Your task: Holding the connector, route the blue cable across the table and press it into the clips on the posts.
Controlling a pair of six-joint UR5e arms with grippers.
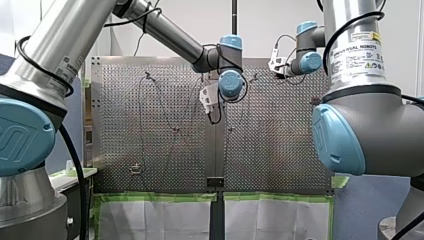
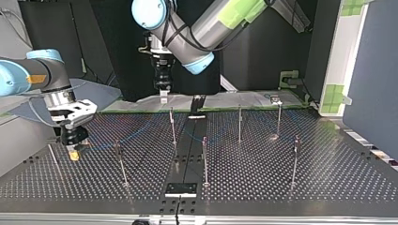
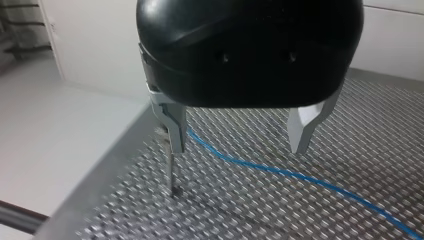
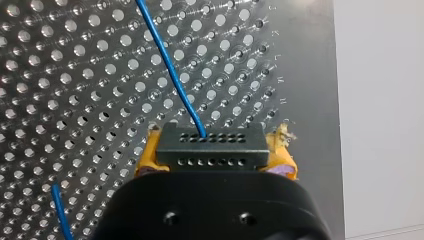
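Closest to the lens, my right tool (image 4: 214, 159) clamps the black rectangular connector (image 4: 210, 145) between yellow pads (image 4: 145, 161). The thin blue cable (image 4: 167, 65) leaves it and lies loose on the perforated metal worktop (image 4: 60, 75). My left tool (image 3: 239, 142) hangs spread wide, holding nothing, above the cable, beside a thin metal post (image 3: 171, 172). I would pull the cable taut so other upright posts (image 2: 204, 159) do not snag it.

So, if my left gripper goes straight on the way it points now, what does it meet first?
Probably the thin blue cable, running across the perforated metal table below the open jaws of the left gripper; depth is unclear.
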